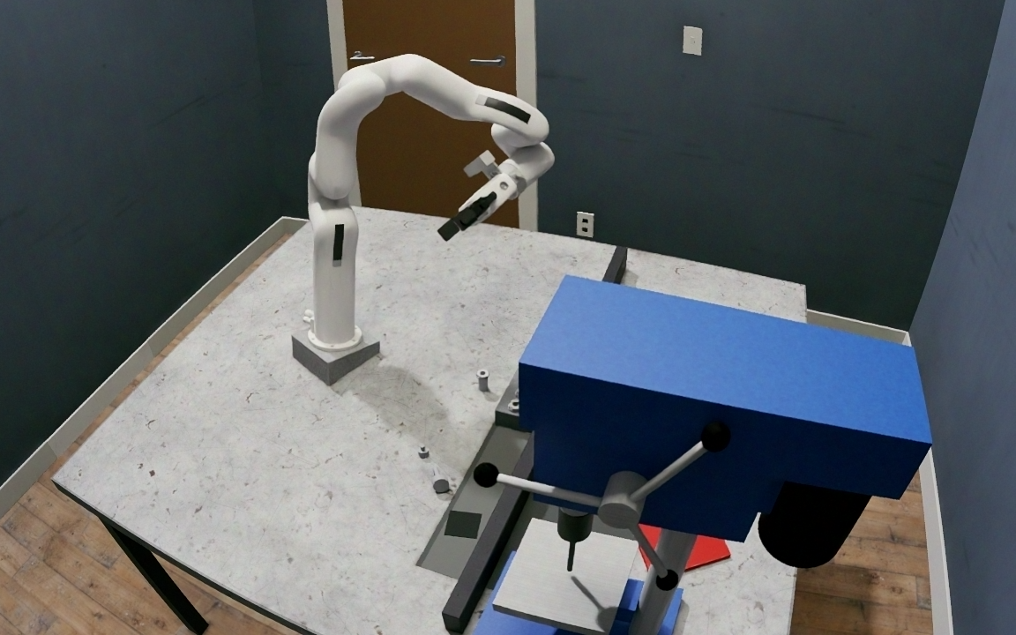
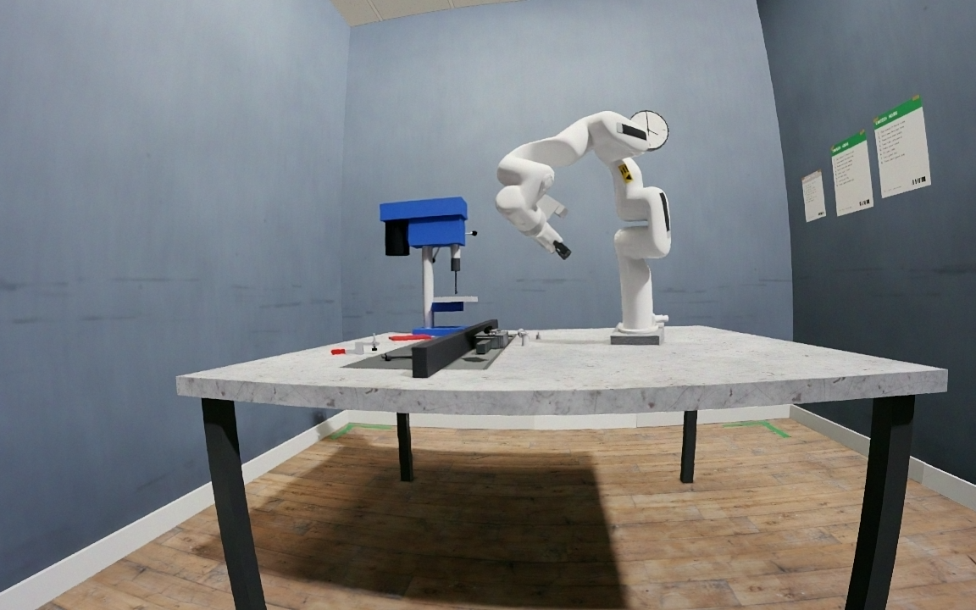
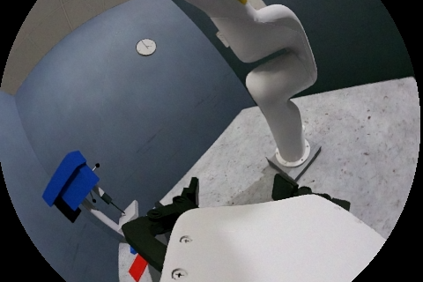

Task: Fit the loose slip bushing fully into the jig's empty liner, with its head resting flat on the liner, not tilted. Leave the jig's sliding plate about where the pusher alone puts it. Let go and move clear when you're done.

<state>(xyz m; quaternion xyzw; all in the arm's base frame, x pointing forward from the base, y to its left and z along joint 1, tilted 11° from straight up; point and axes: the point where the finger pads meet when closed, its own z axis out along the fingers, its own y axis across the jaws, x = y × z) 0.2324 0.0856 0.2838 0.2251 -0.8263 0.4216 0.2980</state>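
Our fingers [image 1: 458,220] stand spread to their widest with nothing between them, hanging high over the far part of the tabletop [image 1: 259,442] and pointing down toward 7 o'clock in the top view. From there the bushing [image 1: 483,379] lies toward 6 o'clock, well apart and far below, standing upright on the tabletop just beside the near end of the jig [image 1: 513,407]; we take this small grey cylinder to be the loose one, though two other small parts [image 1: 432,468] lie farther along toward 6 o'clock and are too small for us to name. Its long axis looks vertical, so we judge the coming move to be a long drop with the wrist turned until the fingers point straight down on either side of it. The empty liner is too small to pick out, and the drill press [image 1: 720,402] hides much of the jig from above.
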